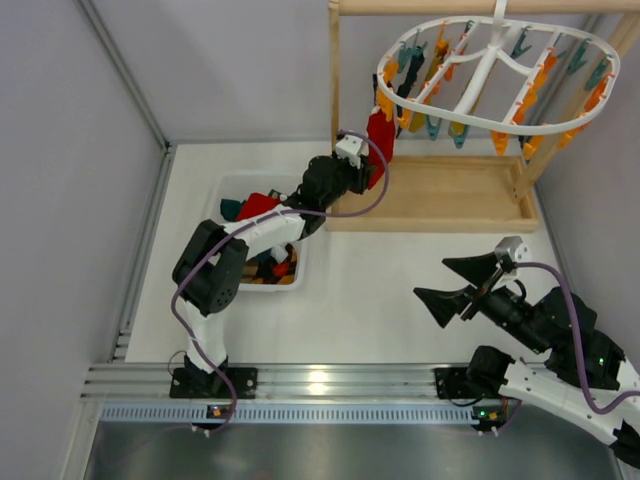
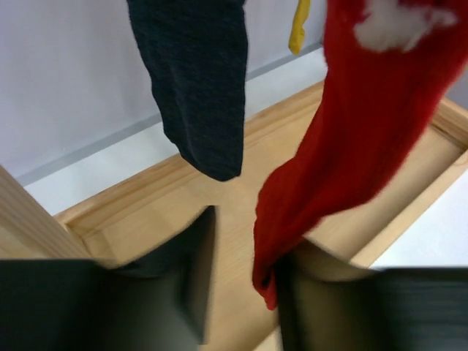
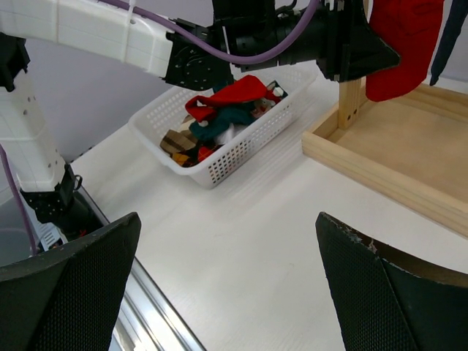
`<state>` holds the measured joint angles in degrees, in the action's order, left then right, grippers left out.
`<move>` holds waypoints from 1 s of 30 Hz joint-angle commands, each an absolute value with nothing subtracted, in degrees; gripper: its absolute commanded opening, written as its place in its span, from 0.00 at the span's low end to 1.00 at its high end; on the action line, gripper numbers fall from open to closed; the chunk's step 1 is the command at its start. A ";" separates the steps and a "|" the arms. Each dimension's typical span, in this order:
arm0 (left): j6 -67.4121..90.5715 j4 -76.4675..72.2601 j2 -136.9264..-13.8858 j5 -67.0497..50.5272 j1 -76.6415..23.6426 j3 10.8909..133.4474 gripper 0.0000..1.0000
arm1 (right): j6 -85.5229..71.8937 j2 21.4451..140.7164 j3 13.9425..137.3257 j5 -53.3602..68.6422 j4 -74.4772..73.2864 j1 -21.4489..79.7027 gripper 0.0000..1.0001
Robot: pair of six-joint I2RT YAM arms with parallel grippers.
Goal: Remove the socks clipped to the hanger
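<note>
Shows a red sock [image 1: 379, 135] hanging from the left rim of a white oval hanger [image 1: 478, 62], toe down over the tray of a wooden stand [image 1: 440, 195]. Next to it on the same side, a dark sock [image 2: 201, 88], and farther back a strip of yellow sock [image 2: 296, 29], tops of all three cut off in the left wrist view. Around the rest of the rim, orange and teal clothespins [image 1: 500, 140]; hard to tell from above how many are bare.

Places the left claw [image 2: 245, 289] right at the red sock's toe: jaws partly apart, toe dangling in the gap and brushing the right-hand finger, not visibly pinched. Reads as the reach-and-grip step for this sock, with the pull off its pin not yet made.

Keeps the right claw [image 1: 432, 278] high over the white worktop [image 1: 370, 310], well apart from the hanger, spread wide and holding nothing.

Finds a white basket [image 1: 222, 190] on the worktop just left of the stand, with a heap of socks [image 3: 232, 93] inside, red and teal among them. Suggests a job partly done: some socks apparently off and dropped in the basket, at least three left to unclip, red first by the look of it.
</note>
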<state>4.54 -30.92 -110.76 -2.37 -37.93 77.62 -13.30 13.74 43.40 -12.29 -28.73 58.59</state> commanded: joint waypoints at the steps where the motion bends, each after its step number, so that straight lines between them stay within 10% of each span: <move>1: 4.22 -37.52 -112.15 -5.62 -37.00 80.07 0.28 | -13.19 14.24 43.68 -11.52 -25.75 58.10 1.00; 8: 6.59 -40.52 -111.27 -5.63 -37.44 78.40 0.00 | -13.44 15.82 43.42 -12.74 -24.52 58.10 1.00; 18: 2.74 -39.73 -101.17 28.27 -51.31 70.66 0.00 | -20.56 17.31 50.51 -24.34 -20.91 58.10 0.97; 30: -20.71 -34.10 -114.15 57.73 -72.76 90.68 0.00 | -13.99 32.50 81.10 -37.87 -38.30 58.10 0.93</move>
<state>-11.51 -34.26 -109.78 48.71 -70.65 84.93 -17.21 27.81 74.32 -32.38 -31.20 58.59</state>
